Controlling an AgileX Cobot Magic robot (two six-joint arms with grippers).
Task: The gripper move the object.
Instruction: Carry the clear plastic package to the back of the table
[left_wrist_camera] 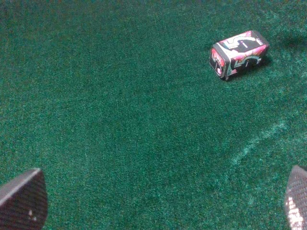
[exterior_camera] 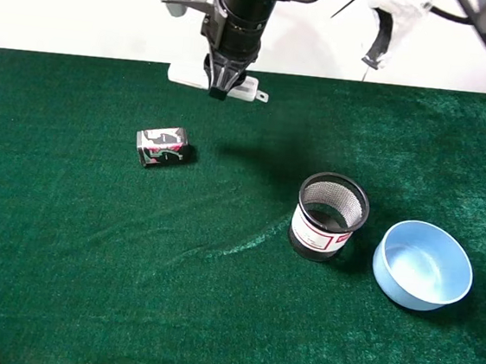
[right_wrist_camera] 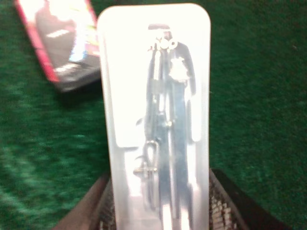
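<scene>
Pinching the middle of the object [right_wrist_camera: 158, 72], the right gripper [exterior_camera: 219, 91] is clamped tight on it.

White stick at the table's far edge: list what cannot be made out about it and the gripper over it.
- Exterior high: the right gripper covers the middle of the white stick, so whether its fingers clamp it is hidden.
- Right wrist: the stick is blurred and overexposed; its markings are unreadable and one end is cut off by the frame edge.
- Left wrist: the stick is out of view.
</scene>
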